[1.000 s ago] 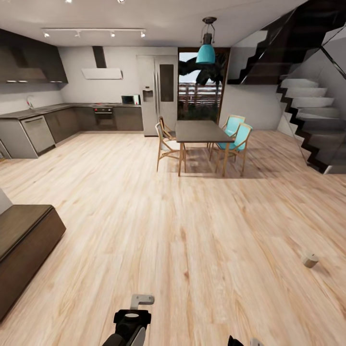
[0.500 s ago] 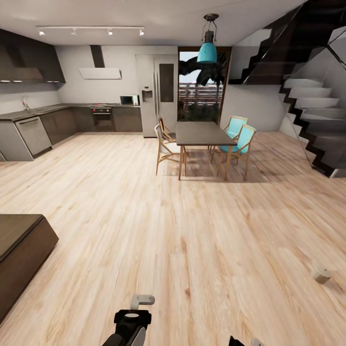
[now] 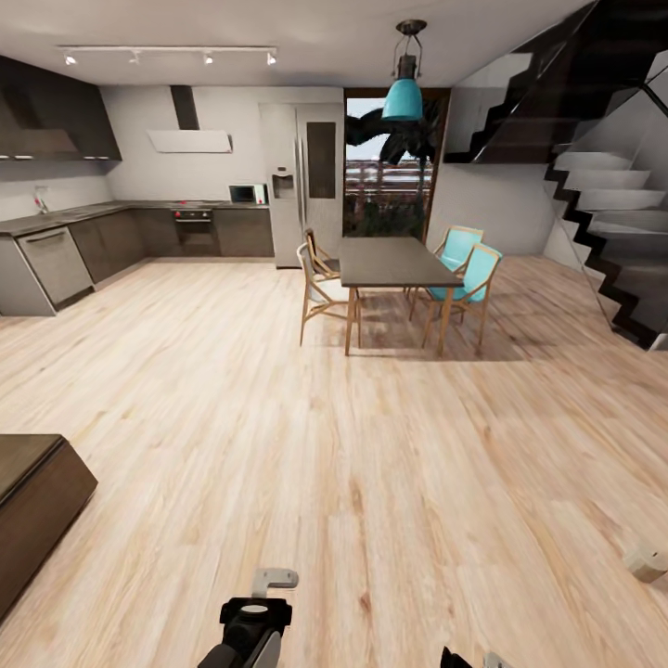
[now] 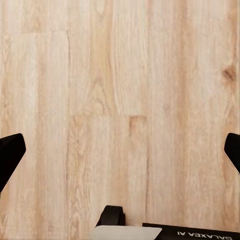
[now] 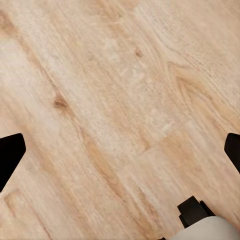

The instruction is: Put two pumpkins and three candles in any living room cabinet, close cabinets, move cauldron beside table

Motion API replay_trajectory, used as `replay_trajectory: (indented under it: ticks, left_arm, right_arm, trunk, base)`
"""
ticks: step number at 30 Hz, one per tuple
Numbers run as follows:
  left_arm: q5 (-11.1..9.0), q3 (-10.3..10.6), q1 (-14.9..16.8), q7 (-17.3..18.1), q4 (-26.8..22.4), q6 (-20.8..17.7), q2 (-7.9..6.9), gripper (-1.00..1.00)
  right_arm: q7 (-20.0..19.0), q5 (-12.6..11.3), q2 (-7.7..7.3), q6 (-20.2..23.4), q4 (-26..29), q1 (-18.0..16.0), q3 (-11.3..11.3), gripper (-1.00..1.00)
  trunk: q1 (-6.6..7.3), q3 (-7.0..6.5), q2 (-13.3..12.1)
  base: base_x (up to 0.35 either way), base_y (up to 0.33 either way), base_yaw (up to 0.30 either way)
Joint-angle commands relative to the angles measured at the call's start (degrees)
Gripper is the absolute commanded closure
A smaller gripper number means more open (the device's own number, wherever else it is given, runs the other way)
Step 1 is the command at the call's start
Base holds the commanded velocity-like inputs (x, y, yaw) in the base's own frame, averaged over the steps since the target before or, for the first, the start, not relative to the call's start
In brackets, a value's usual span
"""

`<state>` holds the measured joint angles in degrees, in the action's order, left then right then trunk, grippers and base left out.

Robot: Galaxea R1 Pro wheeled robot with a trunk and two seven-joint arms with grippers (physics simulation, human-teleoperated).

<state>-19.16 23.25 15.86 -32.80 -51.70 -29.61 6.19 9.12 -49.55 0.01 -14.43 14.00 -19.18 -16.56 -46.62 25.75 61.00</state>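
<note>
Candle, one, short stubby beige-grey cylinder, lying on its side on the light wood plank floor, well off to the right of the right tool and a little ahead of it.

Cabinet, long low dark-brown wood unit, one end visible, well off to the left of the left tool; drawer fronts not visible from here.

Left tool: black fingertips set wide apart at either edge of the wrist view, nothing between them, bare planks beneath.

Right tool: black fingertips likewise spread wide, nothing held, bare planks beneath.

Left arm, black with a grey bracket, pointing forward over the floor.

Far ahead of both tools: dark rectangular dining table with wooden and turquoise chairs, teal pendant lamp above it, dark kitchen units, grey staircase.
</note>
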Motion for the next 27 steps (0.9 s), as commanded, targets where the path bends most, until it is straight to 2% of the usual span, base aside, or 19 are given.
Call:
replay_trajectory:
  ticks: [1, 10, 22, 25, 27]
  left_arm:
    - [-0.57, 0.19, 0.05, -0.57, -0.07, -0.10, -0.04, -1.00]
    - [-0.53, 0.24, 0.05, -0.58, -0.06, -0.02, -0.04, -1.00]
    - [-0.48, -0.06, 0.05, -0.59, -0.04, 0.17, -0.18, -1.00]
    - [-0.63, -0.31, 0.05, -0.53, 0.08, 0.57, -1.15, -1.00]
    - [-0.81, -0.42, 0.05, -0.52, 0.89, 2.19, -1.57, -1.00]
  right_arm:
    - [0.32, -0.43, -0.01, -0.22, 0.11, -0.03, -0.40, -1.00]
    - [0.31, -0.58, 0.03, -0.21, 0.28, -0.04, -0.14, -1.00]
    - [0.28, -0.92, -0.65, -0.16, 0.33, 0.02, 0.17, -1.00]
    - [0.27, -0.87, -0.61, -0.19, 0.33, 0.02, 0.17, -1.00]
    - [0.26, -0.82, -0.61, -0.22, 0.33, 0.02, 0.15, -1.00]
  trunk:
    - [-0.04, 0.06, 0.04]
    - [-0.04, 0.06, 0.04]
    - [-0.04, 0.06, 0.04]
    - [-0.04, 0.06, 0.04]
    - [-0.04, 0.06, 0.04]
  base:
    - [0.332, 0.000, 0.000]
    - [0.332, 0.000, 0.000]
    - [0.332, 0.021, 0.000]
    - [0.335, 0.072, 0.000]
    - [0.340, 0.076, 0.000]
